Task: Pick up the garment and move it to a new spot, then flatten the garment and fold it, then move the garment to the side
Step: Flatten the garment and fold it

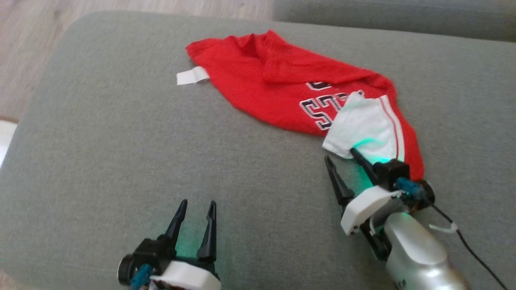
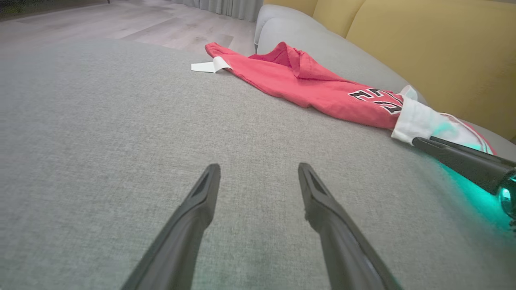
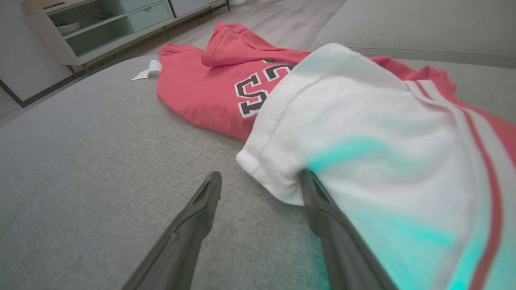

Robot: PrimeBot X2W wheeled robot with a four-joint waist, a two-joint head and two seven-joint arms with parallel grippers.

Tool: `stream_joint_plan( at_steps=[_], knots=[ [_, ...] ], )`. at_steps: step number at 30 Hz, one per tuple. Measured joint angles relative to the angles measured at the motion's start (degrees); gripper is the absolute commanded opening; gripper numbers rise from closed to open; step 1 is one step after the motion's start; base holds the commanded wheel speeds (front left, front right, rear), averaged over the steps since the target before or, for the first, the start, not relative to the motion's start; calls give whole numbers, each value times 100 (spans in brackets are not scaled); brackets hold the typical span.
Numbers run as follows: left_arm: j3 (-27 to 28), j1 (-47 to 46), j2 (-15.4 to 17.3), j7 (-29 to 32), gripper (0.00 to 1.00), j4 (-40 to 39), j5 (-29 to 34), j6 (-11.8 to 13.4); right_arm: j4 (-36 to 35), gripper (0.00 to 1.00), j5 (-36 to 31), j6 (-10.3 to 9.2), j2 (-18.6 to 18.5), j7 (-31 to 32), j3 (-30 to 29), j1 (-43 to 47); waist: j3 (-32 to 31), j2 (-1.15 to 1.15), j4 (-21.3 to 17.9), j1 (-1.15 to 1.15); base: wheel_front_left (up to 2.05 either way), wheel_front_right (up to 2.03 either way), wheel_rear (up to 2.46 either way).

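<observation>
Garment (image 1: 262, 84), a red jersey with black-and-white block lettering, is lying crumpled on the grey sofa cushion (image 1: 100, 141), stretching from the far middle toward the right side in the head view. Its white sleeve (image 1: 365, 125), edged with red and white stripes, is resting at the near end, and a white label (image 1: 192, 75) is sticking out at the far end. The right gripper (image 1: 340, 154) is standing spread and pinching nothing, one finger (image 3: 322, 213) touching that sleeve's hem, the other over bare cushion. The left gripper (image 1: 198, 202) is hovering spread over bare cushion, well apart from the jersey. In the right wrist view a pale cabinet (image 3: 100, 24) is showing an open shelf holding pale items (image 3: 68, 28), too blurred to name.
</observation>
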Motion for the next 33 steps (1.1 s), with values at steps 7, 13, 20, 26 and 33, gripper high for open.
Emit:
stream_joint_plan(
  at_steps=[7, 13, 20, 26, 33],
  knots=[
    [-292, -282, 0, 0, 100, -11, -122, 54, 336, 100, -107, 0, -7, -2, -190, -387, 328, 0, 288, 0, 0, 0, 0],
    [-399, -394, -1, 0, 100, -36, -207, 102, 330, 100, -145, 0, -26, -33, -264, -503, 466, 0, 408, 0, 0, 0, 0],
    [-385, -396, -1, 0, 100, 36, -205, 137, 219, 0, -154, 0, -29, -24, -323, -362, 395, 0, 312, -1, 0, 0, 0],
    [-335, -389, -1, 0, 100, 102, -192, 81, -413, 0, -231, 0, -29, -16, -386, -25, 244, 0, 103, 0, 0, 0, 0],
    [-122, -263, -1, -1, 100, 146, -107, -16, -1523, 0, 194, 0, -255, -15, 69, 763, -122, 0, -255, -1, 0, 0, 0]
  ],
)
